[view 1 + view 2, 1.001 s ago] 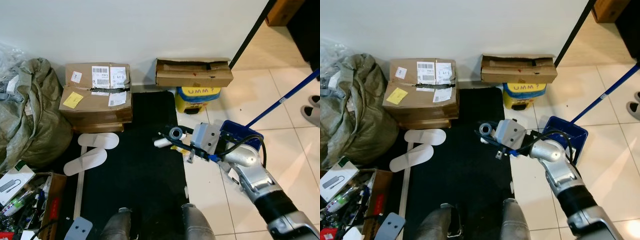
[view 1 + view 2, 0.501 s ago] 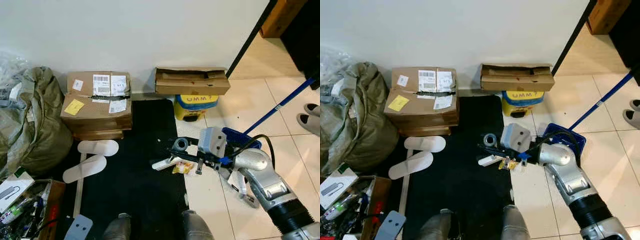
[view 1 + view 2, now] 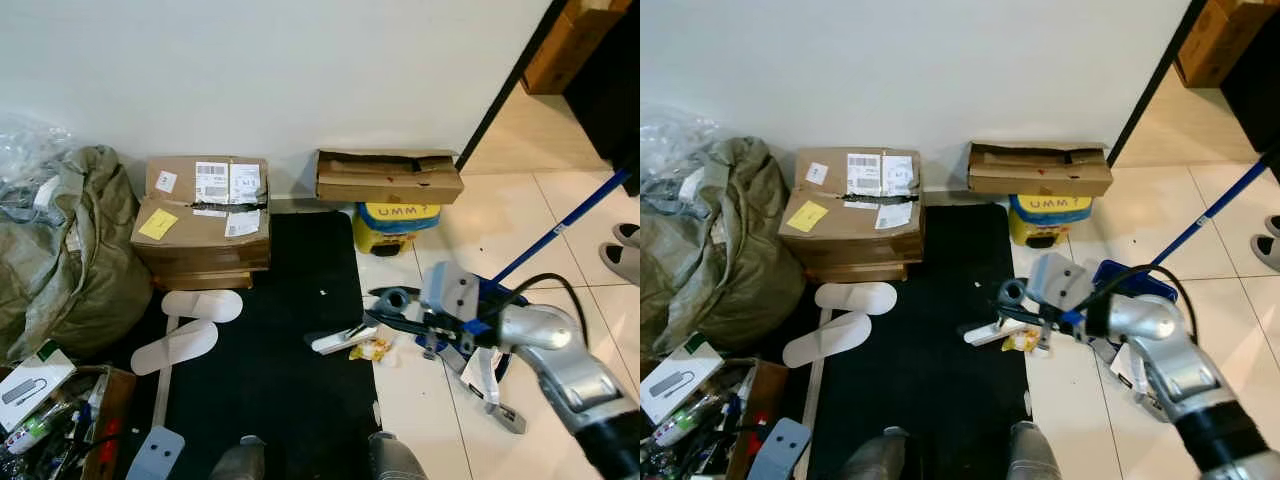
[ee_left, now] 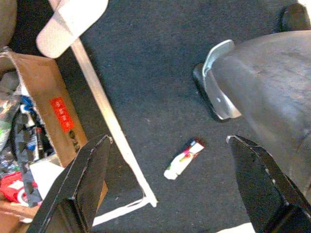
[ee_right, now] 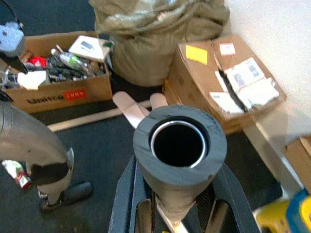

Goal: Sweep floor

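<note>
The floor tiles (image 3: 560,190) are looking smooth and shiny, the black mat (image 3: 270,360) soft and dull. The boxes (image 3: 205,215) are plain brown cardboard with paper stickers. The green sack (image 3: 70,250) is looking like crinkly cloth, and the robot's arm (image 3: 565,365) is gleaming silver metal

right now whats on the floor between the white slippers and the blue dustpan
In the left eye view, between the white slippers and the blue dustpan lies the black mat, then a white stick-like piece and a yellow wrapper.

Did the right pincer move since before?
Yes. The right pincer, gripping a grey handle, slid a little toward the robot's right.
</note>
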